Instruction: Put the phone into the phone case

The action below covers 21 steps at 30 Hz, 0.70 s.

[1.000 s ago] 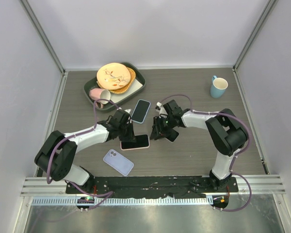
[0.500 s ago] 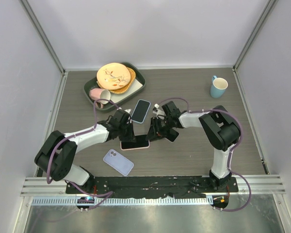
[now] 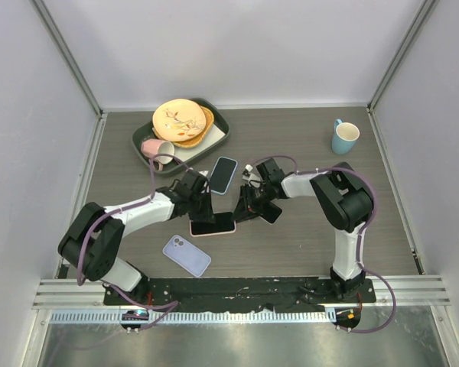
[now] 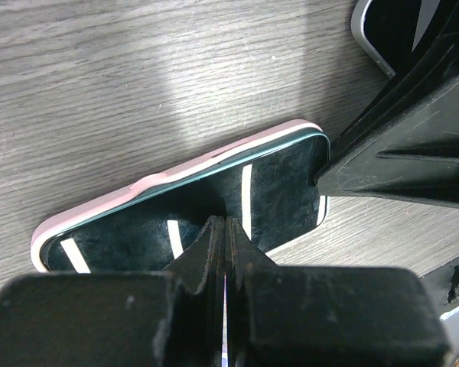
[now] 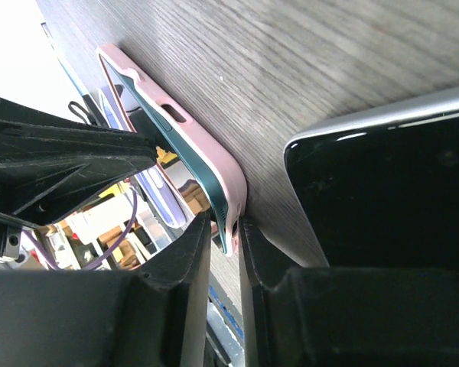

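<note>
At the far left of the wooden table [image 3: 306, 245] a dark tray [image 3: 225, 131] holds stacked plates [image 3: 180, 120], with a pink cup [image 3: 156, 148] on its side at the tray's near corner. Below that, the left gripper [image 4: 225, 223] reaches in from the left, its fingers pressed tight together with nothing between them, and their tips rest on the black screen of the phone [image 4: 275, 191]. The phone lies face up in the pink case [image 4: 214, 156] near the middle of the table, its teal edge showing just above the pink rim along one long side. A lavender phone [image 3: 187, 255] lies back up nearer the arm bases, apart from the case. Just beyond the case sits a blue-edged phone [image 3: 222, 174], screen up and tilted away from the tray. The right gripper [image 5: 223, 222] meets the pink case at its right end, one finger on each side of that end and closed against it. Beside those fingers lies a silver-rimmed dark phone [image 5: 382, 199], partly under the gripper. Far off to the right stands a blue mug [image 3: 344, 138], upright.
</note>
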### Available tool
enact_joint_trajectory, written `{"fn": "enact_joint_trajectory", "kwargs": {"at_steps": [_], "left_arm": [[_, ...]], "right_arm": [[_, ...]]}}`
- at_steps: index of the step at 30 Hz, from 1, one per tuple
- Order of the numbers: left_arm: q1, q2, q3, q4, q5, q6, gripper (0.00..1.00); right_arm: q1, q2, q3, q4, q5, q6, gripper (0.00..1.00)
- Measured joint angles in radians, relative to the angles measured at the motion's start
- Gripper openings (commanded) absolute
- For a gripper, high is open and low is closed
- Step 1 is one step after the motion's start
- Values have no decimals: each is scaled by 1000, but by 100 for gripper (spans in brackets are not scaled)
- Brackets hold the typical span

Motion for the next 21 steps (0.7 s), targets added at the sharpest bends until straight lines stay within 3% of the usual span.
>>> {"fn": "enact_joint_trajectory", "kwargs": {"at_steps": [10, 21], "left_arm": [[-21, 78, 84, -15, 8, 13, 0], [-100, 182, 179, -10, 8, 16, 0]], "right_arm": [[8, 24, 64, -115, 23, -28, 4], [125, 1, 184, -339, 335, -105, 1]]}}
